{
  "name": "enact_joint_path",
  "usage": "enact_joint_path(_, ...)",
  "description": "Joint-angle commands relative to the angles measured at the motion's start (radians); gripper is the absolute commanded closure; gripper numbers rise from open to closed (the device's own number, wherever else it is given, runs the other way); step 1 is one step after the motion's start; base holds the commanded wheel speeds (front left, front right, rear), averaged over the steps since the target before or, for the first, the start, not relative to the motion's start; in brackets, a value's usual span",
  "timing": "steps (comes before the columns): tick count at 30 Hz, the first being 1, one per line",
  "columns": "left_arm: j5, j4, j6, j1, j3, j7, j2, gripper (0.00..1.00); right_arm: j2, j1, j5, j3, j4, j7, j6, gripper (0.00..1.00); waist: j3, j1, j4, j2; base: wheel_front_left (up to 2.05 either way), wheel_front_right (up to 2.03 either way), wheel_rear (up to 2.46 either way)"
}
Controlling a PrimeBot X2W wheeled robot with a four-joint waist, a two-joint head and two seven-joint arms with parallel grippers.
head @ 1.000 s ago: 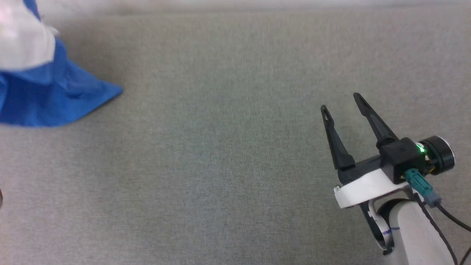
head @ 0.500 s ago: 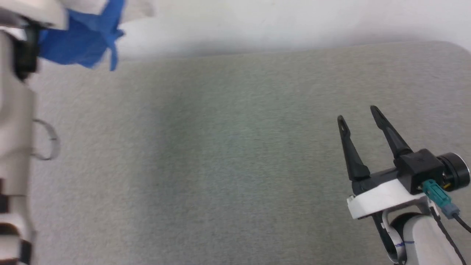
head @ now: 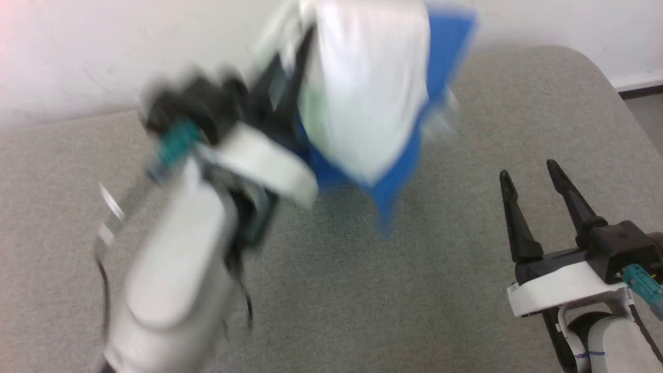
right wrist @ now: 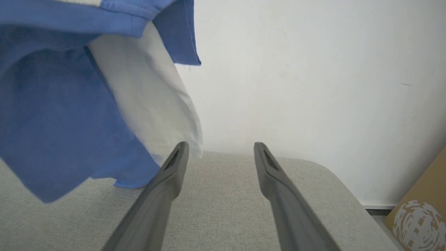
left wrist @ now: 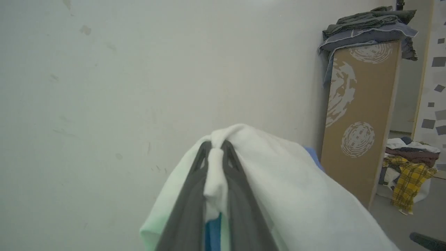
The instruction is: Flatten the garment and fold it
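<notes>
Swung in from the left edge of the worktop [head: 331,311], the left arm [head: 171,269] now holds the garment [head: 373,103] up over the far middle; a second ago it was already held up at the far left corner. The left jaws are pinched almost shut on a fold of its white fabric. The right jaws stand wide open and empty near the right edge. The shirt hangs crumpled, so flattening seems yet to begin.

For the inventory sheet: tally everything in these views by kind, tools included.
garment: 1, pinched in the left tool
tools: 2, the left tool shut, the right tool open
grey table: 1
cardboard panel: 1
clothes piles: 2, the stack on the panel and the heap on the floor
Total: 7
</notes>
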Motion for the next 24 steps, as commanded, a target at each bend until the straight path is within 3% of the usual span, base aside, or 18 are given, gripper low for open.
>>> enact_joint_path(1, -0.013, 0.003, 0.015, 0.061, -0.006, 0.002, -0.001, 1.00, 0.003, 0.010, 0.006, -0.003, -0.008, -0.001, -0.001, 0.00, 0.013, 0.0001, -0.005, -0.0001, 0.00, 0.00, 0.00)
enact_joint_path(7, -0.082, 0.151, 0.068, 0.350, -0.024, -0.029, -0.038, 1.00, 0.003, 0.011, 0.015, -0.003, -0.010, -0.005, -0.001, 0.00, 0.040, 0.0001, -0.001, -0.0001, 0.00, 0.00, 0.00)
enact_joint_path(9, -0.099, 0.215, 0.071, 0.406, -0.025, -0.050, -0.047, 0.54, 0.003, 0.009, 0.017, -0.004, -0.008, -0.007, -0.001, 0.00, 0.049, 0.0001, 0.007, -0.0001, 0.00, 0.00, 0.00)
enact_joint_path(10, -0.107, 0.241, 0.067, 0.424, -0.029, -0.059, -0.055, 0.15, 0.003, 0.008, 0.018, -0.008, -0.008, -0.009, -0.001, 0.00, 0.052, 0.0001, 0.013, -0.0001, 0.00, 0.00, 0.00)
enact_joint_path(11, -0.106, 0.266, 0.065, 0.434, -0.034, -0.072, -0.059, 0.00, 0.003, 0.007, 0.020, -0.012, -0.006, -0.010, -0.001, 0.00, 0.052, 0.0001, 0.019, -0.0001, 0.00, 0.00, 0.00)
enact_joint_path(16, -0.097, 0.292, 0.057, 0.438, -0.031, -0.153, -0.084, 0.00, 0.003, 0.007, 0.032, -0.011, 0.006, -0.015, -0.001, 0.00, 0.047, 0.0001, 0.040, -0.0001, 0.00, 0.00, 0.00)
enact_joint_path(24, 0.005, 0.082, 0.086, 0.433, 0.067, -0.182, -0.066, 0.00, 0.003, 0.028, 0.030, -0.012, 0.015, -0.011, -0.001, 0.00, 0.009, 0.0001, 0.067, -0.0001, 0.00, 0.00, 0.00)
